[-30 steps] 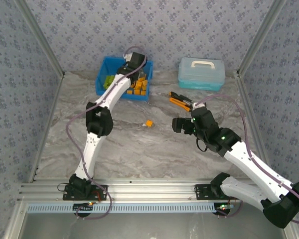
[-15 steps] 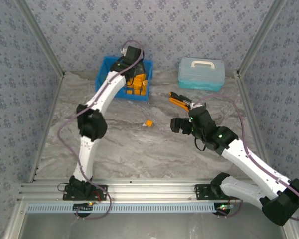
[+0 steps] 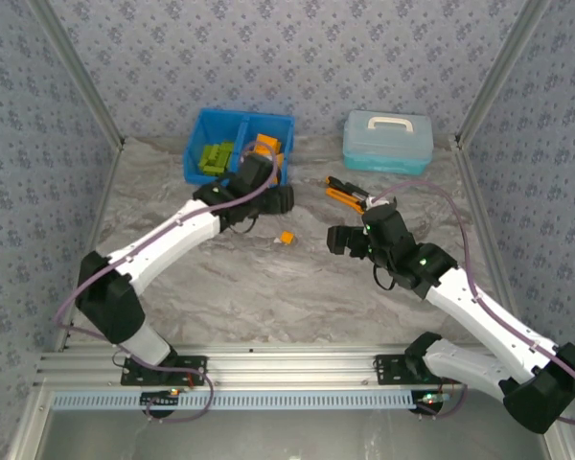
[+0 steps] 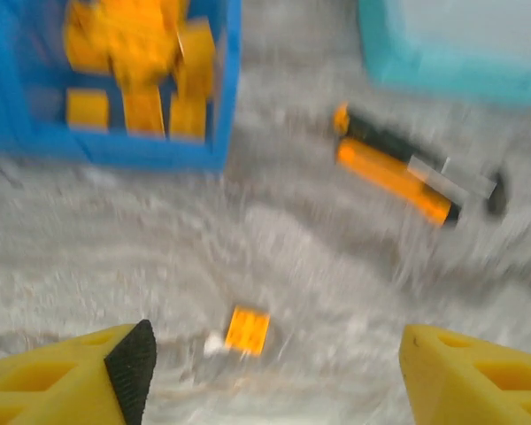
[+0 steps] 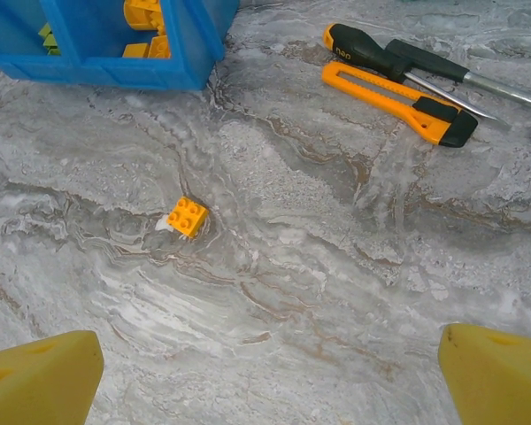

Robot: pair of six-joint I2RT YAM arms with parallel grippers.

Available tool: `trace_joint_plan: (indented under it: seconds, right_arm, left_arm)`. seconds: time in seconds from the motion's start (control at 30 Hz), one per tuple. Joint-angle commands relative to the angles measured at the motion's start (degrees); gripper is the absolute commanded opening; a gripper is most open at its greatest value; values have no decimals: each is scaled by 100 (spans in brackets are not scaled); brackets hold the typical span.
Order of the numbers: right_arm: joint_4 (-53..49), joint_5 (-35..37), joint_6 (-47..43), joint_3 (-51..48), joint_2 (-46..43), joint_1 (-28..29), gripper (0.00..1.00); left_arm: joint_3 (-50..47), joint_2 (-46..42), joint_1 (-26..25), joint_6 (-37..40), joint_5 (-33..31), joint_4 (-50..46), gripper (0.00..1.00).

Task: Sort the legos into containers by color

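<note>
- At the far edge of the desk (image 3: 297, 297), left of centre: blue bin (image 3: 199, 129), two open compartments side by side.
- In its left compartment, green legos (image 3: 214, 158); in its right compartment, a heap of orange legos (image 3: 268, 146).
- Near the middle of the desk, lying flat and alone: one small orange lego (image 3: 286, 237), well apart from the bin.
- Left arm (image 3: 172, 235) stretched from the near left corner toward the bin, with the left jaws just in front of the bin's near right corner.
- Left jaws spread wide, holding nothing; yellow fingertips (image 4: 62, 381) low in the blurred wrist view, the lone lego ahead between them, touching neither.
- Right arm (image 3: 479, 307) reaching in from the near right corner, with the right jaws near the lone lego on its right-edge side, turned toward it.
- Right jaws also wide apart and empty; fingertips (image 5: 35, 381) at the lower corners of the wrist view, the lego on the desk beyond them.
- Toward the far edge, right of centre: an orange knife (image 5: 398, 106) and a black-handled screwdriver (image 5: 398, 60), lying close side by side.
- At the far edge beyond them: pale blue case (image 3: 388, 141) with a white handle, lid shut.
</note>
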Motion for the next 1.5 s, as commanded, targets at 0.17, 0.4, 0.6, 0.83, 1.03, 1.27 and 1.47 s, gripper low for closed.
trace_joint_plan:
  seconds: [0.17, 0.4, 0.6, 0.83, 1.03, 1.27, 1.47]
  right_arm:
    - [63, -7, 171, 95, 33, 8, 100]
    - [-118, 44, 216, 68, -50, 8, 100]
    - [-158, 62, 247, 26, -117, 5, 100]
    - [-122, 53, 287, -6, -131, 7, 100]
    - [-72, 27, 276, 6, -98, 7, 100]
    - [-64, 27, 283, 16, -92, 1, 100]
    - [-46, 28, 278, 33, -78, 2, 100]
  left_arm:
    - [-123, 1140, -140, 902, 408, 77, 86]
    - [481, 2226, -142, 1182, 172, 43, 90]
    - [784, 2730, -137, 1310, 216, 36, 81]
    - [638, 2858, -138, 1158, 184, 70, 50]
    - [520, 2891, -137, 1101, 177, 39, 41]
    - [390, 2419, -142, 1065, 233, 67, 34]
    - [803, 1629, -62, 1289, -81, -16, 34]
